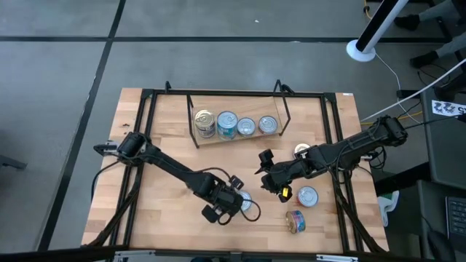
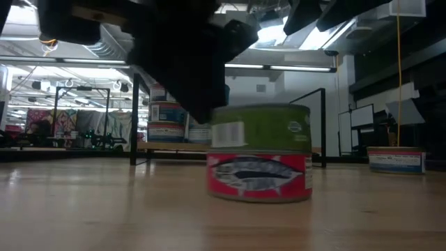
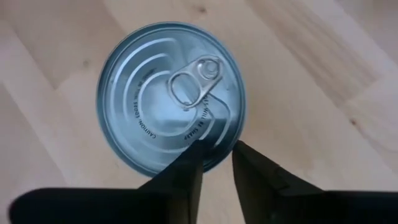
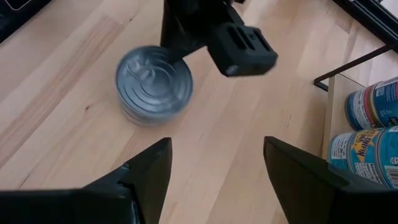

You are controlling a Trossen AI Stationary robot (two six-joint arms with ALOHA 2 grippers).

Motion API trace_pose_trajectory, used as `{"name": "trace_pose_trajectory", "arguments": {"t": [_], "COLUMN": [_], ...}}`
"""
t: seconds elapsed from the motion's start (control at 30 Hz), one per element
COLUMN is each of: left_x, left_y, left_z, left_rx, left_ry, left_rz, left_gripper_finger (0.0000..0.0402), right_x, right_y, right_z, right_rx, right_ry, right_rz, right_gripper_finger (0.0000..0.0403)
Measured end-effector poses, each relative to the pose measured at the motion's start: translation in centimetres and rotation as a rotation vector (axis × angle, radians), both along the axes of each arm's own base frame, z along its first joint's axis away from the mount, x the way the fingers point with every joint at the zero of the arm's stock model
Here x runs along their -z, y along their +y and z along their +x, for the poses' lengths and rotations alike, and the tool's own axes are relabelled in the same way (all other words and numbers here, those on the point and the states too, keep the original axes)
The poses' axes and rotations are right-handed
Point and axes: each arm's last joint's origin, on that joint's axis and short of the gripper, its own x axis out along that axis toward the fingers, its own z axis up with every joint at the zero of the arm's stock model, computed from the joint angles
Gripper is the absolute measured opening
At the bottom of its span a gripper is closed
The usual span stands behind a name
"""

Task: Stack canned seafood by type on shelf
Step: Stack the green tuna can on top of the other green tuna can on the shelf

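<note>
High view: a light wood table [image 1: 167, 145] with a small shelf [image 1: 237, 137] near its far edge, holding 4 cans [image 1: 237, 125] in a row. The left gripper [image 1: 231, 202] sits near the front, touching a stack of 2 cans [image 1: 247, 205]. The right gripper [image 1: 266, 169] hovers mid-table, beside the shelf's right end. 3 more cans lie on the right: one [image 1: 301, 151] by the right arm, one [image 1: 307, 196] upright, one [image 1: 295, 221] tipped on its side.

Low view: a green-labelled can [image 2: 260, 127] stands on a red can [image 2: 259, 177] with a fish picture. A dark gripper looms above and left of them. The shelf [image 2: 167, 146] with cans shows behind.

Left wrist view: a silver lid [image 3: 171, 96] with a ring pull, seen from above. The 2 fingers [image 3: 186, 177] stand close together with a narrow gap, their tips over the lid's rim, holding nothing.

Right wrist view: the fingers [image 4: 149, 171] are spread wide, empty. Beyond them is the stack [image 4: 153, 84] with the left gripper [image 4: 205, 37] at it, and shelved cans [image 4: 367, 130] to one side.
</note>
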Motion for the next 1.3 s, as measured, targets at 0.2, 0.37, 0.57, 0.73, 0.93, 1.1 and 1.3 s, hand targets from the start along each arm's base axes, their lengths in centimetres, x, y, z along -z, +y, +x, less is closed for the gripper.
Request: {"name": "trace_pose_trajectory", "arguments": {"t": [0.2, 0.37, 0.57, 0.73, 0.93, 1.1, 1.3], "left_x": [0.0, 0.0, 0.0, 0.0, -0.4, -1.1, -1.2], "left_y": [2.0, 4.5, 7.5, 9.3, 10.3, 10.7, 10.9], "left_z": [0.8, 1.6, 2.3, 2.6, 2.7, 2.9, 3.2], "left_rx": [-0.073, -0.155, -0.242, -0.302, -0.332, -0.353, -0.376], "left_ry": [-0.001, -0.002, -0.001, -0.001, -0.017, -0.066, -0.089], "left_rz": [-0.011, -0.020, -0.025, -0.034, -0.043, -0.064, -0.083], "left_gripper_finger": [0.0031, 0.0004, 0.0002, 0.0001, 0.0000, 0.0000, 0.0000], "right_x": [0.1, 0.3, 0.5, 0.7, 1.1, 1.2, 2.4], "right_y": [0.0, -0.2, -0.3, -0.4, -1.0, -1.2, -1.4], "right_z": [-0.1, -0.4, -0.6, -0.9, -1.6, -1.7, -1.8], "right_rx": [0.000, 0.000, 0.001, 0.019, 0.071, 0.137, 0.212], "right_ry": [0.008, 0.050, 0.082, 0.114, 0.176, 0.175, 0.152], "right_rz": [-0.003, -0.021, -0.034, -0.064, -0.155, -0.187, -0.201], "right_gripper_finger": [0.0253, 0.0253, 0.0253, 0.0253, 0.0253, 0.0253, 0.0253]}}
